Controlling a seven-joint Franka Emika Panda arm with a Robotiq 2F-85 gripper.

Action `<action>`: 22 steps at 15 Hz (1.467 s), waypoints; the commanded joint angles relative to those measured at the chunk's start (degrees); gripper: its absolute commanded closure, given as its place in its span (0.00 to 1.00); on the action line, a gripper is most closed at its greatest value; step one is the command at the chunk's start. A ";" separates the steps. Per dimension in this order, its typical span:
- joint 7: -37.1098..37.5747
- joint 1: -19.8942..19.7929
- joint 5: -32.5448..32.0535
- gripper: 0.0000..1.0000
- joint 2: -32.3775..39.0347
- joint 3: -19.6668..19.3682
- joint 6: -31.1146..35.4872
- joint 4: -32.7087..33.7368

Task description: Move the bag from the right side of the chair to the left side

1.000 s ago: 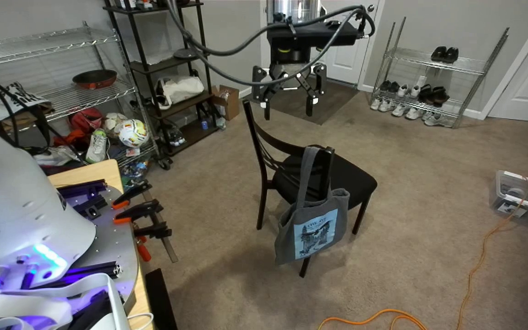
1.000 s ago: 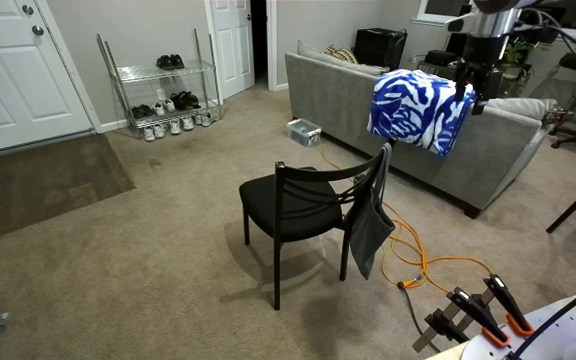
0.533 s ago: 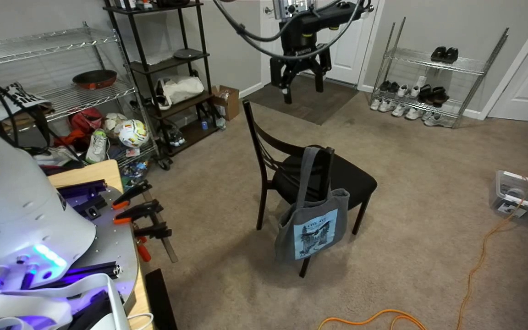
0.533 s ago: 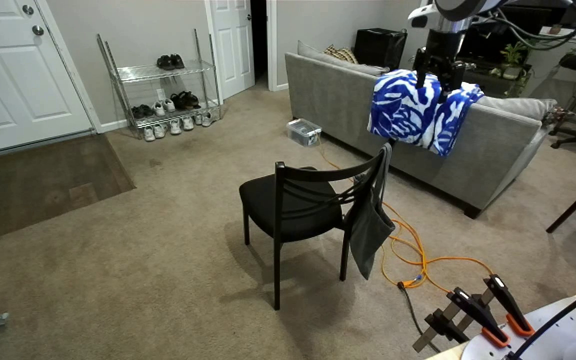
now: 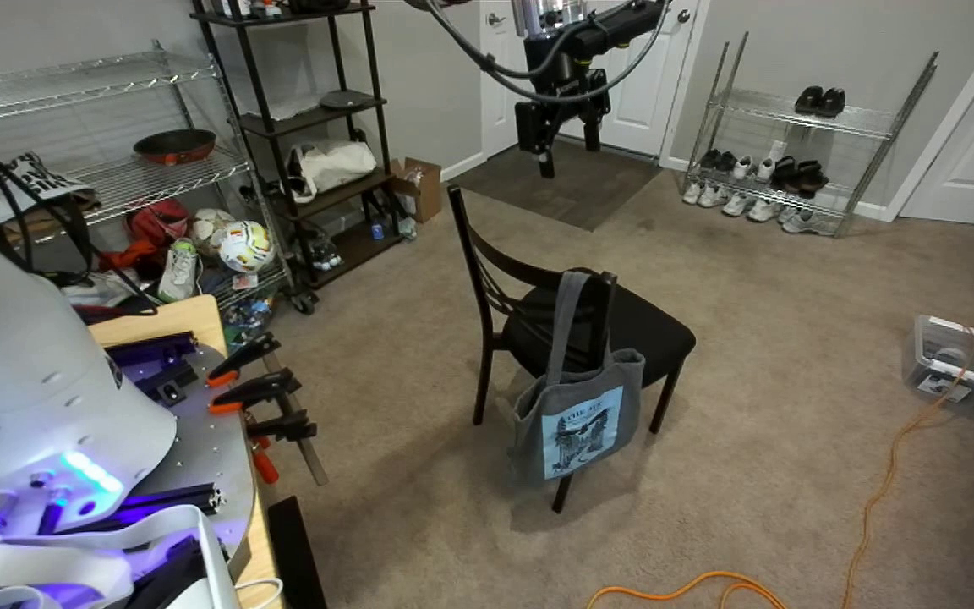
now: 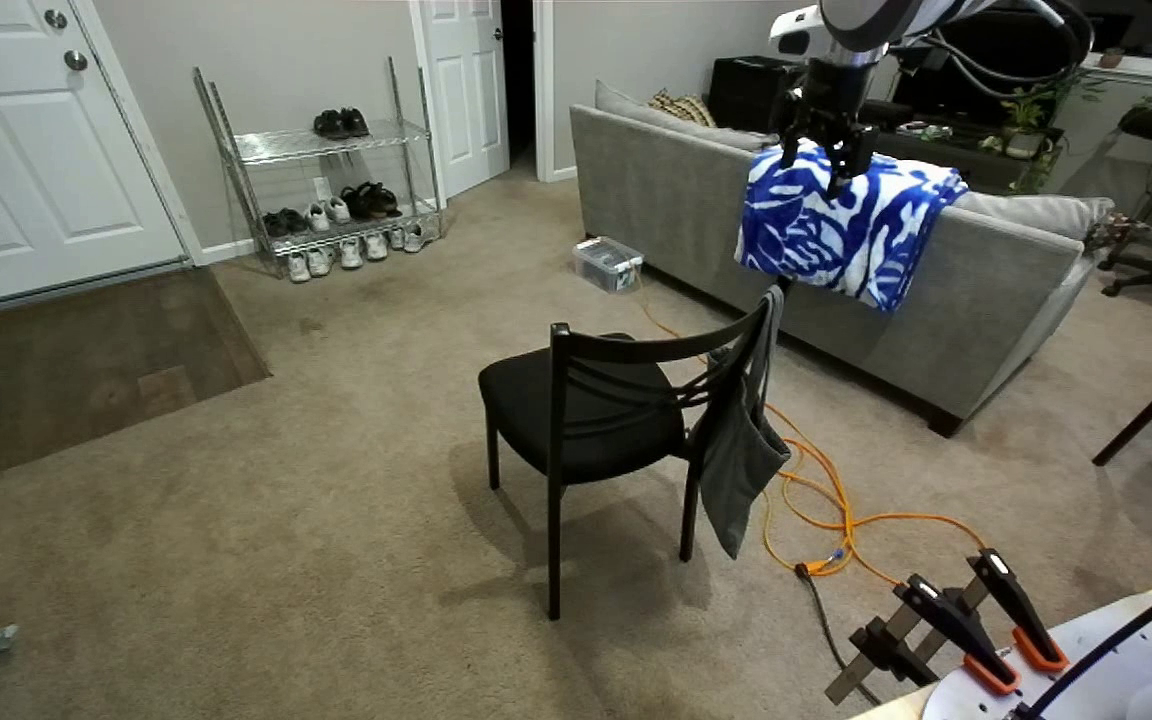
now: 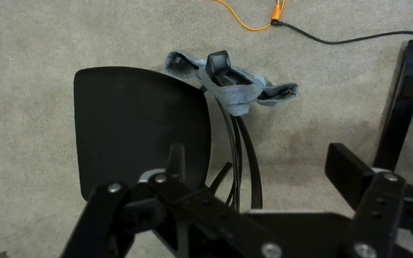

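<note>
The blue-grey bag (image 5: pixel 580 431) hangs by its straps over one upright of the chair's backrest, its pale printed picture facing out. It shows edge-on in an exterior view (image 6: pixel 742 462) and from above in the wrist view (image 7: pixel 235 92). The black chair (image 5: pixel 643 326) stands on the carpet; its seat also shows in an exterior view (image 6: pixel 586 415) and in the wrist view (image 7: pixel 138 122). My gripper (image 5: pixel 570 154) is open and empty, high above the chair, apart from it and the bag. It also shows in an exterior view (image 6: pixel 813 172). In the wrist view, the backrest lies far below, between the fingers (image 7: pixel 257 157).
A grey sofa (image 6: pixel 676 200) with a blue-white blanket (image 6: pixel 836 225) stands beyond the chair. An orange cord (image 6: pixel 841 500) lies on the floor near the bag. Clamps (image 5: pixel 259 389) stick out from the robot's table edge. A black shelf rack (image 5: pixel 318 118) stands against the wall.
My gripper has turned and moved right and higher in an exterior view, and left across the sofa in an exterior view. It stays open. The bag and chair have not moved.
</note>
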 commanded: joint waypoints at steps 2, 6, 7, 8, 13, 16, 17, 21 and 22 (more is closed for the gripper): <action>0.09 -0.57 -0.07 0.00 0.30 0.52 -0.15 0.21; 0.09 -0.60 -0.04 0.00 0.31 0.52 -0.15 0.28; 0.09 -0.60 -0.03 0.00 0.31 0.52 -0.15 0.28; -1.75 -0.80 0.36 0.00 0.32 0.83 0.39 -0.40; -16.82 -3.07 12.37 0.00 7.43 4.63 -2.76 3.46; -22.50 -4.38 16.62 0.00 12.36 5.98 -11.33 7.95; -23.43 -4.67 16.86 0.00 13.91 5.94 -15.30 9.83; -23.29 -4.45 13.68 0.00 19.76 4.31 -27.86 17.46; -22.83 -4.18 12.38 0.00 21.08 3.75 -29.86 19.25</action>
